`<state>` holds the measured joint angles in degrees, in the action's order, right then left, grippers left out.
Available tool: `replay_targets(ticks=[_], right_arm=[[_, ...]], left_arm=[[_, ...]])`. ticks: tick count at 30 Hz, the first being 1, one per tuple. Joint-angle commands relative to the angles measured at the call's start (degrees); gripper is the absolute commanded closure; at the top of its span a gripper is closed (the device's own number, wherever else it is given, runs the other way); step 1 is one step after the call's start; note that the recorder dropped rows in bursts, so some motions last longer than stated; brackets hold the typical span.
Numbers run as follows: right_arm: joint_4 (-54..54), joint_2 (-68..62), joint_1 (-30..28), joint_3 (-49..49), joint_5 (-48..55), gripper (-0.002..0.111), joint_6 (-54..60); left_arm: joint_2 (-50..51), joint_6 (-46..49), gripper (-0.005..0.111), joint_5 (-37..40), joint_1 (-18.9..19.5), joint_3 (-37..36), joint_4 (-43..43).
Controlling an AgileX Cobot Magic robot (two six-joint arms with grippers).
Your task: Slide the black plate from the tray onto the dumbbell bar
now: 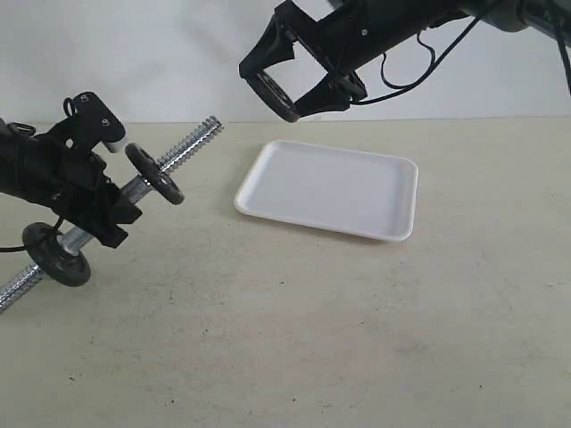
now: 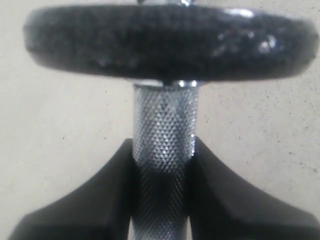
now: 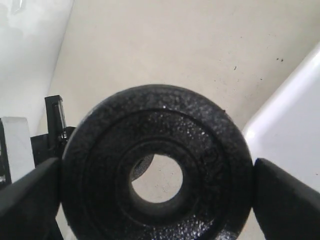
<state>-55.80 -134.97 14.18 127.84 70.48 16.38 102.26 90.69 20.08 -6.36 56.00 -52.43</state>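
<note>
Black-fingered, my right gripper (image 1: 293, 86) is clamping the black plate (image 1: 270, 93) at the upper middle of the frame, clear of the tray (image 1: 259, 209), while my left gripper (image 1: 105, 207) is clenching the dumbbell bar (image 1: 193, 143) at the left, leaving the threading undone, I judge.

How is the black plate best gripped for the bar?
Grip the black plate edge-on by its outer rim, at opposite edges: it is a thin disc, and that leaves its centre hole clear for the dumbbell bar. The right end effector holds it so.
</note>
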Motion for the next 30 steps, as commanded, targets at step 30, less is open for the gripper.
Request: replay_targets(ticks=[30], right_arm=[[-6.6, 1.8, 3.6, 0.8, -0.5, 0.108, -0.9]], left_arm=[[-3.5, 20.8, 0.102, 5.3, -0.2, 1.9, -23.7]])
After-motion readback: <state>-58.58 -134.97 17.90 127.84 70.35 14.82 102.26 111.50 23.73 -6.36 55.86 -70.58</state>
